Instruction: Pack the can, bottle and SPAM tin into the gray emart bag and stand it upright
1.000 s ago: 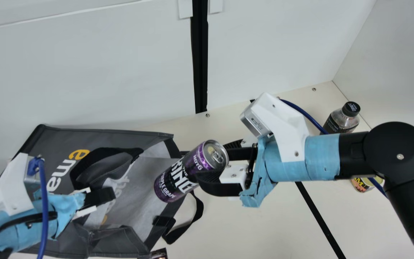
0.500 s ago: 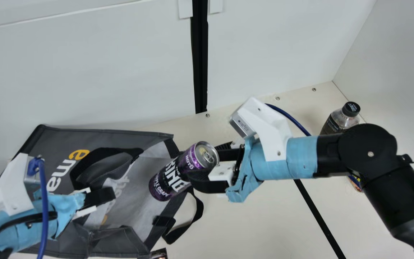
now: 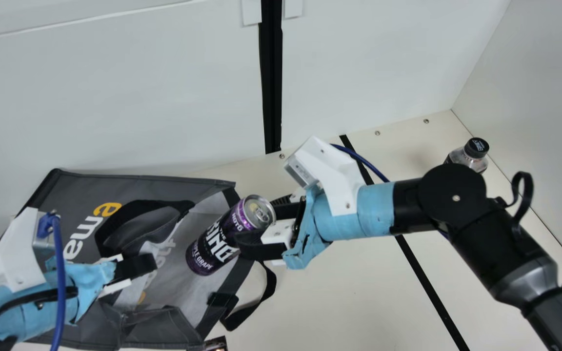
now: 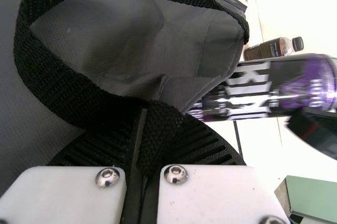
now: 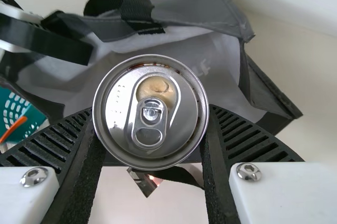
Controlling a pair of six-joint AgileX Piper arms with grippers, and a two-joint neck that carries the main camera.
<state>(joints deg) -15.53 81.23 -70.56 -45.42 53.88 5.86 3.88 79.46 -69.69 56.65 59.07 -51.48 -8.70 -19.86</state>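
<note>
The gray emart bag (image 3: 173, 263) lies on its side at the left of the main view, its mouth facing right. My left gripper (image 3: 139, 267) is at the bag's upper edge; in the left wrist view the left gripper (image 4: 145, 145) is shut on the black strap (image 4: 68, 95). My right gripper (image 3: 256, 229) is shut on the purple can (image 3: 217, 239), holding it tilted at the bag's mouth. Seen from the right wrist, the right gripper (image 5: 152, 145) has the can's lid (image 5: 150, 110) between its fingers. The bottle (image 3: 467, 155) stands far right, partly behind the right arm.
A loose black strap (image 3: 256, 302) lies right of the bag's mouth. A small dark object (image 3: 216, 343) sits at the main view's bottom edge. Teal basket (image 5: 18, 116) shows in the right wrist view. A white wall (image 3: 115, 97) rises behind the bag.
My right arm has moved left with the can, bringing it over the bag's opening. The SPAM tin, visible at right before, is now hidden by that arm. My left arm has kept still.
</note>
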